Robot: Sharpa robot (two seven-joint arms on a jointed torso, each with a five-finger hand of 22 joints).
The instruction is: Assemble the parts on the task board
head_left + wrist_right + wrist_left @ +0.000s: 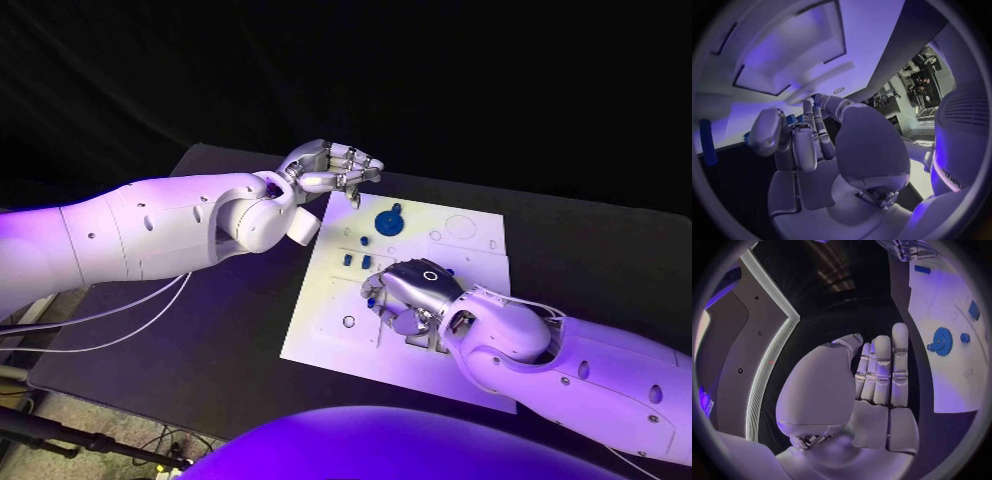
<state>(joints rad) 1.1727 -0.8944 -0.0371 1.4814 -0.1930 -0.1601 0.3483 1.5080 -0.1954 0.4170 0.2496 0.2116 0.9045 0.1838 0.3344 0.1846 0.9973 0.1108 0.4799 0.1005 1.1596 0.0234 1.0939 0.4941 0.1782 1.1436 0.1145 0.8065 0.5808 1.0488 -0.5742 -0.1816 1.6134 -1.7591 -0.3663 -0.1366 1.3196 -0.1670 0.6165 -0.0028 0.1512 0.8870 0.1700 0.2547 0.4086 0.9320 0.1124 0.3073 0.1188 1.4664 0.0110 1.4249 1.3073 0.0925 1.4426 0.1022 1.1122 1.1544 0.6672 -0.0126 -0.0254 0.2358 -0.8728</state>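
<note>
Head view has the right hand [411,292] hovering over the middle of the task board [332,335], knuckles up, its silver fingers curled down above the white plate. Small blue parts [374,296] peek out just beside those fingers, but whether anything is pinched I cannot tell. In the right wrist view the same hand [817,150] bends its fingers toward the plate, a bit of blue showing near the fingertips [807,107] and a blue bar-shaped part [709,142] standing off to one side; the plate there shows shallow rectangular recesses with crisp edges.

The left hand [329,167] hovers above the board's far corner, its white forearm reaching in across the table, wrist bent. Its fingers are curled in; the left wrist view shows the hand [873,385] with fingers close together and the smooth, rounded thumb folded across, holding nothing.

Beyond the hands, a blue gear [389,220] with a toothed round rim lies flat on the far part of the board, with a small blue knob [965,338] just beside it. A few small rectangular blue pieces [348,260] sit upright in slots near the board's middle. The board is a matte white plate marked with circular outlines and holes, resting on the dull black table [606,250].
</note>
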